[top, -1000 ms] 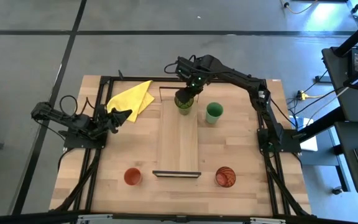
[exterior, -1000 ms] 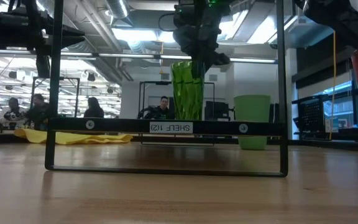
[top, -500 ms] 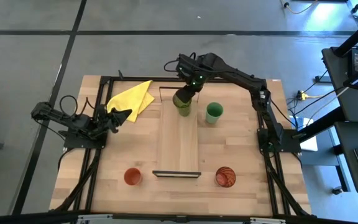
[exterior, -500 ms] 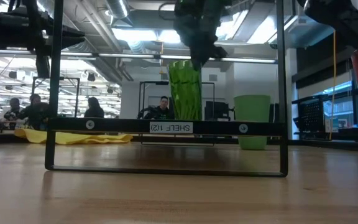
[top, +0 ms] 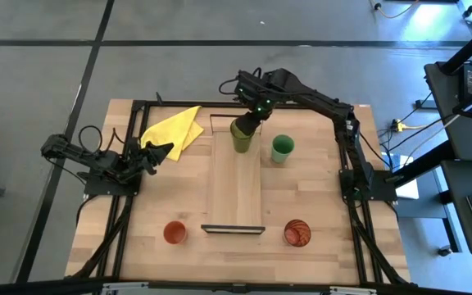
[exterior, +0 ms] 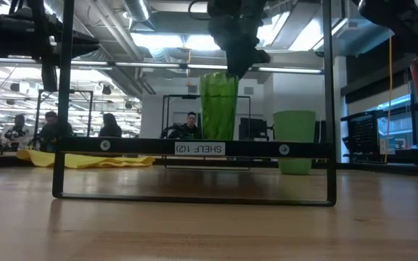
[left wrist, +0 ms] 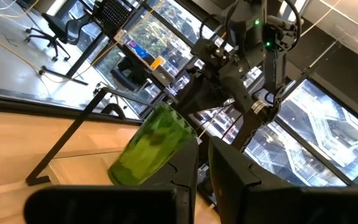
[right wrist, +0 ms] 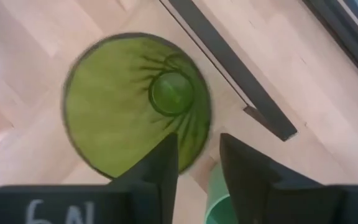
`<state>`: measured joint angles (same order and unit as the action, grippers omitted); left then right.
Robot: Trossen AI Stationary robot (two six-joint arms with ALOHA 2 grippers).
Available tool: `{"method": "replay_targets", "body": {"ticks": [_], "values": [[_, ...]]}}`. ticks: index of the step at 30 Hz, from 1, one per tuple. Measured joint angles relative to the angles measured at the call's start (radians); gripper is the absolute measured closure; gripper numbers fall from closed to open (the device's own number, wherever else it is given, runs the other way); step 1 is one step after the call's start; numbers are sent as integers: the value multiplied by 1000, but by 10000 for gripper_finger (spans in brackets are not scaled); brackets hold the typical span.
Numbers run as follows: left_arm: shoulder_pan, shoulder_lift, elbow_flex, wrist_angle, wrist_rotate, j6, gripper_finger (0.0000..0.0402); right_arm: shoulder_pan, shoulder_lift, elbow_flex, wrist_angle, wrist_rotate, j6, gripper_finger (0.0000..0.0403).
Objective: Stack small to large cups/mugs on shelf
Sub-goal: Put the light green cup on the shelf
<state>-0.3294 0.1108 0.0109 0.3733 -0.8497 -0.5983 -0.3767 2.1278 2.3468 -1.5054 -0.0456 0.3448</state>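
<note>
Currently, high view: your right gripper (top: 251,120) sits over the far end of the shelf (top: 236,184), directly above the tall olive-green cup (top: 242,136), which stands on the plank by the far bracket. The bright green cup (top: 281,148) stands on the tabletop just to the outer side of the gripper; the red-brown ribbed cup (top: 297,233) and the orange-red cup (top: 174,233) are well apart from it, flanking the near end of the shelf. The left gripper (top: 161,153) waits near the yellow cloth (top: 174,129), off to the far side of the shelf from your working arm.

Low view: the olive-green cup (exterior: 218,106) looks upright, with the right gripper (exterior: 239,64) at its rim from above. You cannot tell here whether the base is fully seated, since the near bracket bar hides it.

Left wrist view: the left gripper's (left wrist: 202,167) fingers sit close together with only a slim gap; the olive cup (left wrist: 151,148) and the right arm show ahead of it.

Right wrist view: the right gripper's fingers are parted at rim height, no longer pinching the olive-green cup (right wrist: 129,102).

Judgement: this is the placement of the largest cup. Now that you have let go, confirm that the base is flat on the plank and clear of the bracket. Then keep lifting straight up, so that the inner finger does not drag the rim and tip the cup.
</note>
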Motion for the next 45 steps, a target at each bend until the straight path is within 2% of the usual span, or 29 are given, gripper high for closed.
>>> {"method": "replay_targets", "body": {"ticks": [7, 10, 12, 17, 23, 27, 31, 38, 45], "values": [[0, 0, 0, 0, 0, -14, 366, 9, -85, 6, 29, 1, -42, 279], [0, 0, 0, 0, 2, -25, 366, 20, -147, 5, -75, 120, -64, 279], [0, 0, 0, 0, 2, -25, 366, 20, -199, -20, -55, 193, -63, 279], [0, 0, 0, 0, 7, -23, 366, -68, -323, -129, -69, 99, -37, 279], [0, 0, 0, -29, 30, -22, 366, -198, -468, -480, -58, -13, -13, 285], [0, 0, 0, -29, 36, -26, 366, -214, -536, -719, 119, -95, -5, 287], [0, 0, 0, -29, 30, -32, 366, -197, -572, -870, 238, -123, 21, 282], [0, 0, 0, -29, 25, -55, 366, -168, -570, -1029, 265, -124, 21, 239], [0, 0, 0, -29, 17, -73, 366, -119, -570, -1065, 377, -117, 44, 216]]}}
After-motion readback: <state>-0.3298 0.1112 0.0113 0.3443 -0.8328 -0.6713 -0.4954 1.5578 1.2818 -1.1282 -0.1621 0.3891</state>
